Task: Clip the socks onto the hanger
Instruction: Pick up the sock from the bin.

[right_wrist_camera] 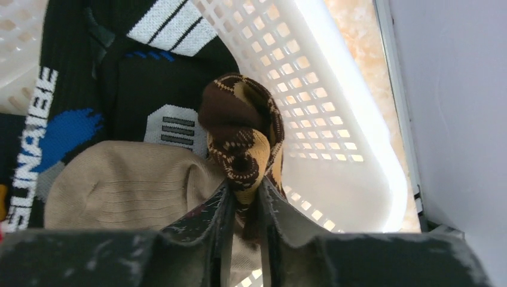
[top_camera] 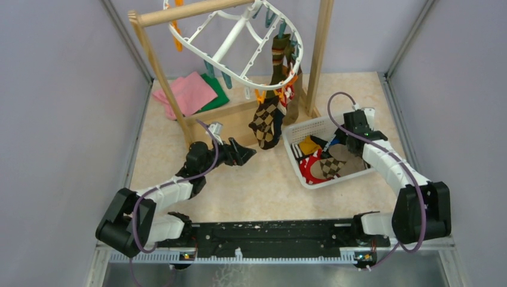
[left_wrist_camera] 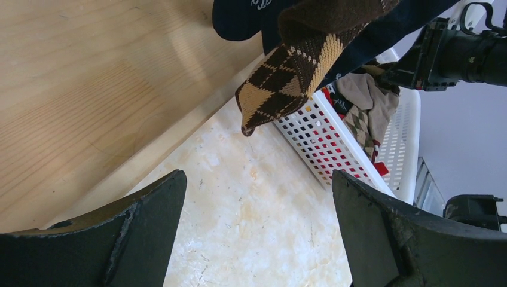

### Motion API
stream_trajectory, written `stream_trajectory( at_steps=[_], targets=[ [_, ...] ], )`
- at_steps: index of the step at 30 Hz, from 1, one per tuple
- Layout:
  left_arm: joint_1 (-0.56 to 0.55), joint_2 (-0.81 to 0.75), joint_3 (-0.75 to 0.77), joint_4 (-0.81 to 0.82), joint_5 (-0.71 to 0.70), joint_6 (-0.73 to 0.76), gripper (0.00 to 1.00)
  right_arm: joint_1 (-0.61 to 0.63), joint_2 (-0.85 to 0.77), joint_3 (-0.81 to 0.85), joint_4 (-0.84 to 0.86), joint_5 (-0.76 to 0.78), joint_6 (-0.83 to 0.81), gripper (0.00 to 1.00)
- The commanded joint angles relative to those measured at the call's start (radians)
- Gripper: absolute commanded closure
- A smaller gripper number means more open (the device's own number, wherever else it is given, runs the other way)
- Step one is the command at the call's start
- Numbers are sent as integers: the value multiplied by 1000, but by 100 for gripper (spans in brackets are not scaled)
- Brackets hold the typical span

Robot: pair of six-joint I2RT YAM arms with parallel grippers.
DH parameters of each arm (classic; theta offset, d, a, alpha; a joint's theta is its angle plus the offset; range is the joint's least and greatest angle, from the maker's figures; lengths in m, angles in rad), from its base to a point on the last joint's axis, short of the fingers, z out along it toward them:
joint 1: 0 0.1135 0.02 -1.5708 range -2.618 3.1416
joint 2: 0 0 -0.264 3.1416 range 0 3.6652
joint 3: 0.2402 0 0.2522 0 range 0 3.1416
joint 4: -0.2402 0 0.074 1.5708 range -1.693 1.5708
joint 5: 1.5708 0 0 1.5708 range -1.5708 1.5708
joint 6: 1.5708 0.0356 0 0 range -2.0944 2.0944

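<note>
The white oval hanger (top_camera: 239, 42) hangs from the wooden rack at the back. A brown argyle sock (top_camera: 265, 122) hangs clipped from its near rim and a brown-green striped sock (top_camera: 280, 60) from its right side. My left gripper (top_camera: 242, 152) is open and empty, low over the table just left of the hanging argyle sock (left_wrist_camera: 299, 66), with a navy sock (left_wrist_camera: 239, 21) behind it. My right gripper (top_camera: 350, 136) is inside the white basket (top_camera: 297, 128), shut on a second brown argyle sock (right_wrist_camera: 242, 140). Beige, black and red-striped socks lie around it.
The wooden rack's pole (top_camera: 197, 11) and base plank (top_camera: 233, 116) stand behind the left gripper. Folded pink (top_camera: 191, 92) and green (top_camera: 218, 92) cloths lie at the back left. The basket wall (left_wrist_camera: 317, 140) is right of the left gripper. Grey walls enclose the table.
</note>
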Motion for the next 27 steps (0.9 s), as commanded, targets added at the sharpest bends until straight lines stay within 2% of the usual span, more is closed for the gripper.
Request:
stream_trajectory(
  at_steps=[1,5,11,12,14,18,22,24,27],
  targets=[
    [5,-32,26,46,-5,9,3,-10,-93,14,65,36,-20,89],
    [6,-48,21,44,-3,9,3,-9,-154,24,75,28,-41,100],
    [6,-51,22,66,43,6,3,-9,-352,45,133,-78,-90,100],
    [6,-50,18,116,95,1,4,-9,-447,41,182,-223,-113,100],
    [7,-48,16,163,151,0,5,-9,-483,42,218,-358,-121,100],
    [5,-32,18,280,304,-13,6,-8,-480,33,288,-729,-127,100],
    [-16,-2,-26,521,428,-43,9,-7,-468,-34,439,-1069,-81,100],
    [-51,-3,-68,661,447,-12,10,-1,-473,-80,540,-1204,-45,100],
    [-104,-39,-120,707,436,103,10,31,-487,-145,667,-1296,-12,100]
  ],
)
